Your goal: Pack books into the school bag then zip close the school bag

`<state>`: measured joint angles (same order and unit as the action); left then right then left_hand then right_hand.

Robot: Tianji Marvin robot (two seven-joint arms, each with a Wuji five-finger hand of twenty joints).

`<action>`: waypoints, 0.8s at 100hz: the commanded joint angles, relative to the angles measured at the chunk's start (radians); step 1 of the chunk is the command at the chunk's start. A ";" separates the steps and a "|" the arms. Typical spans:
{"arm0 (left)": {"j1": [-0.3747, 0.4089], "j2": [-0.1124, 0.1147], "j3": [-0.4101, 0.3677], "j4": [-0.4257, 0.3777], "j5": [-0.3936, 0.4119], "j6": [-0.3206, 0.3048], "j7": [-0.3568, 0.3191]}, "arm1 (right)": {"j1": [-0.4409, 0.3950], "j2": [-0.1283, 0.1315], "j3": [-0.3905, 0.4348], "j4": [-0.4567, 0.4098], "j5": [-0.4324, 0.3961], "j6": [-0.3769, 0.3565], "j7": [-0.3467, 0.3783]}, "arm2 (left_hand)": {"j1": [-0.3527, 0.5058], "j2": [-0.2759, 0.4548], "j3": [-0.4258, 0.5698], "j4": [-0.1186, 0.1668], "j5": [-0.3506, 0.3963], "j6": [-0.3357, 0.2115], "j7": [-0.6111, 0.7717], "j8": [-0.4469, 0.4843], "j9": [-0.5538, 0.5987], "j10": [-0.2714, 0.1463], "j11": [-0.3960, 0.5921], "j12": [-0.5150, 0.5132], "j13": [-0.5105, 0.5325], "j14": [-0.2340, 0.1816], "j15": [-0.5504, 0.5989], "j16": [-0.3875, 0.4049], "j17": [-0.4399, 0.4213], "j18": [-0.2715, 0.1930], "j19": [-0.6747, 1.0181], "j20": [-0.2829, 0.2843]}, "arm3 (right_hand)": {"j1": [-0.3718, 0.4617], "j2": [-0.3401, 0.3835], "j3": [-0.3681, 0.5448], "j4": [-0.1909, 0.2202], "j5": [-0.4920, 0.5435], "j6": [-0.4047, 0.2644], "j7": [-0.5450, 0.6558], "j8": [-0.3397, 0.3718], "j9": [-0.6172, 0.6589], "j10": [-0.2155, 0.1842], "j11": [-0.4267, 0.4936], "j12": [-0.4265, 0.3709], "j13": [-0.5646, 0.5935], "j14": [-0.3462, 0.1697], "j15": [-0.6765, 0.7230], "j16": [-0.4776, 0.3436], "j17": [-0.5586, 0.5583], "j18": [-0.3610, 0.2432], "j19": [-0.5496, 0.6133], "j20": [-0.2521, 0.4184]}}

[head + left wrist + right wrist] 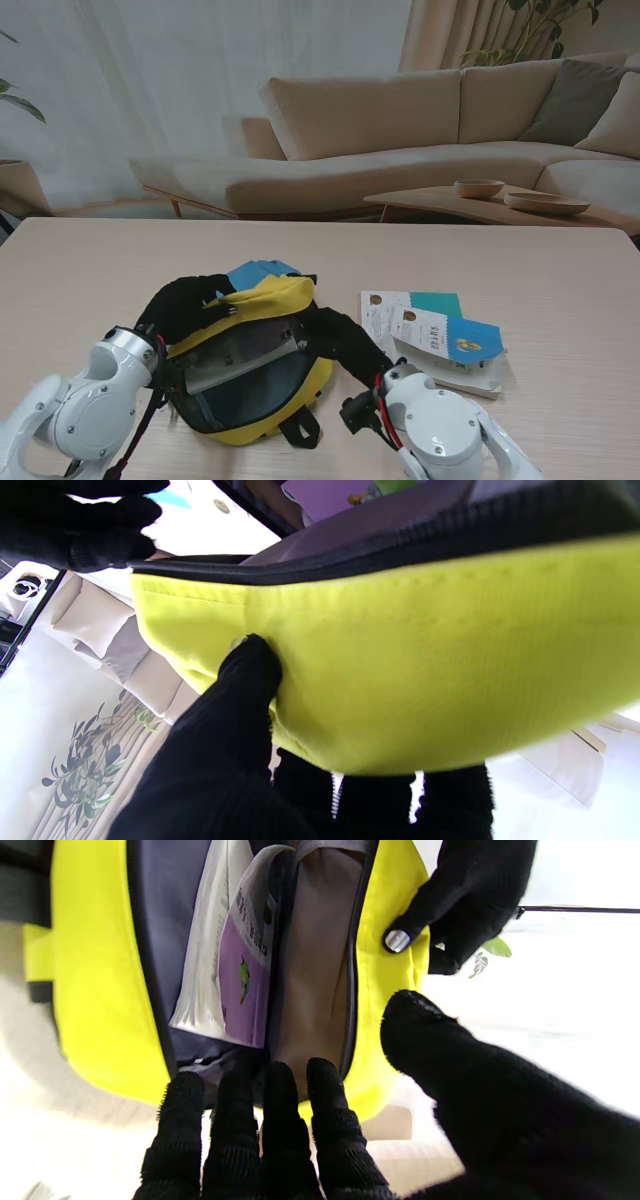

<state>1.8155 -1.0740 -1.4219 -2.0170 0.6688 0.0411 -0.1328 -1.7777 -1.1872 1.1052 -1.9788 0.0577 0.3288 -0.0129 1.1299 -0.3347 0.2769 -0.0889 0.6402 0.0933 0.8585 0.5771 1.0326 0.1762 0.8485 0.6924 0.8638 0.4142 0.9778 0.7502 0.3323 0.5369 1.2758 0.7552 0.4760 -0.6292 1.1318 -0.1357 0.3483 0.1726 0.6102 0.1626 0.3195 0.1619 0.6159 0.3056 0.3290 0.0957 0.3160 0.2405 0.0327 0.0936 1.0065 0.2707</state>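
Now the left robot hand (183,303) pinches the school bag (255,362) by its yellow flap. Right robot hand (345,343) moves spread-fingered at the bag's open mouth, gripping nothing. Two books (432,333) lie right of the bag.

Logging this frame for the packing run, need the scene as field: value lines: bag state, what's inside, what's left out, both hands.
school bag: yellow, on the table, main zip open
inside bag: purple-covered book plus a white-paged one against it
books still out: small stack on the table, on the bag's right
left hand: pinching the bag's upper flap, holding the mouth open
right hand: at the bag's right rim, fingers at the opening, holding nothing
table: light wood
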 commanded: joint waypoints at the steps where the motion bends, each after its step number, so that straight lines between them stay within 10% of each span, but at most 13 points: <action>1: 0.020 -0.004 0.014 -0.012 0.002 0.014 -0.024 | -0.033 0.018 0.022 -0.012 0.003 -0.008 0.010 | 0.080 0.060 0.006 0.007 0.007 -0.033 0.095 0.036 0.036 -0.015 0.033 0.011 -0.006 0.040 0.021 0.008 -0.019 0.023 0.035 0.024 | -0.042 -0.007 0.011 0.043 0.022 -0.008 -0.025 -0.007 0.015 0.011 0.011 0.010 0.001 -0.004 0.011 0.004 0.005 -0.007 0.024 0.024; 51: 0.041 0.008 0.147 0.014 0.012 0.170 -0.075 | -0.094 0.020 0.148 -0.035 0.022 -0.089 0.004 | 0.027 0.054 -0.019 0.023 -0.062 -0.034 0.017 -0.030 -0.053 0.007 -0.046 0.005 -0.120 0.044 -0.072 -0.013 -0.117 -0.017 -0.018 -0.011 | -0.042 -0.004 0.001 0.043 0.024 -0.005 -0.048 -0.010 0.008 0.010 -0.001 0.008 -0.004 -0.005 -0.005 -0.003 -0.001 -0.006 0.012 0.021; 80: 0.099 0.016 0.136 -0.021 0.017 0.172 -0.109 | -0.077 0.013 0.166 -0.023 0.016 -0.096 -0.020 | -0.369 0.072 0.171 0.043 -0.241 0.005 -0.254 -0.064 -0.353 0.029 -0.324 -0.130 -0.377 -0.009 -0.387 -0.115 -0.291 -0.068 -0.201 -0.122 | -0.043 -0.003 -0.001 0.043 0.026 -0.007 -0.050 -0.009 0.009 0.010 -0.002 0.008 -0.006 -0.007 -0.006 -0.004 -0.001 -0.004 0.010 0.020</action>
<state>1.8868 -1.0587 -1.2802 -2.0180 0.6845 0.2263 -0.2295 -1.8542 -1.1655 1.2680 -2.0032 0.0785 0.2411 -0.0422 0.8351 -0.2939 0.4066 -0.0886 0.4598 0.0904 0.6494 0.5382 0.7459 0.2001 0.5862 0.6053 0.5440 0.4225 0.6657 0.6720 0.0906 0.4956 1.1447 0.6744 0.4760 -0.6292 1.1326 -0.1357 0.3589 0.1793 0.5714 0.1635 0.3195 0.1649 0.6146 0.3056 0.3290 0.0988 0.3160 0.2405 0.0327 0.1039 1.0065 0.2794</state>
